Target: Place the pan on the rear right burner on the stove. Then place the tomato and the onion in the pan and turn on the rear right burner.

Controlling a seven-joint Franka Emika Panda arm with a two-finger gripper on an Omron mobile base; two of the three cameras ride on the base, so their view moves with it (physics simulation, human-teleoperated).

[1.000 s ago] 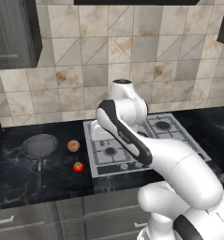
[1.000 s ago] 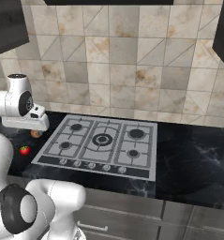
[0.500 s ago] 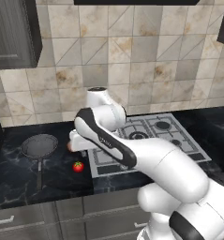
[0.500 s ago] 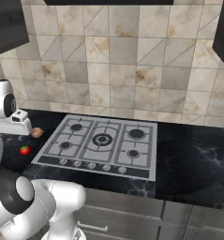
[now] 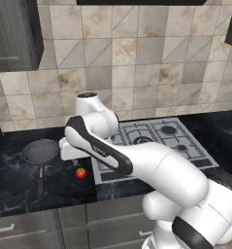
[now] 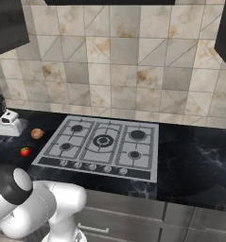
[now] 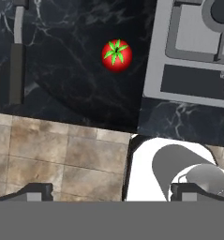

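Note:
The dark grey pan (image 5: 40, 151) lies on the black counter left of the stove (image 5: 185, 151), its long handle (image 7: 16, 61) pointing to the counter's front edge. The red tomato (image 5: 80, 172) (image 6: 24, 151) (image 7: 116, 55) sits between pan and stove, near the front. The brown-orange onion (image 6: 37, 133) lies just behind it; in the left base view my hand hides it. My gripper (image 5: 69, 153) (image 6: 9, 127) (image 7: 111, 192) hangs open and empty above the counter between pan and stove, over the onion and tomato. The rear right burner (image 5: 169, 130) (image 6: 137, 134) is bare.
A row of small knobs (image 6: 92, 166) runs along the stove's front. Tiled wall rises behind the counter, and dark cabinets (image 5: 13, 34) hang above at the left. Black counter (image 6: 195, 160) stretches to the right of the stove. The floor tiles (image 7: 52, 154) show past the counter's front edge.
The arm has swung left, from above the stove's left side to above the counter by the onion and tomato. The gripper stays open. Pan, tomato and onion have not moved.

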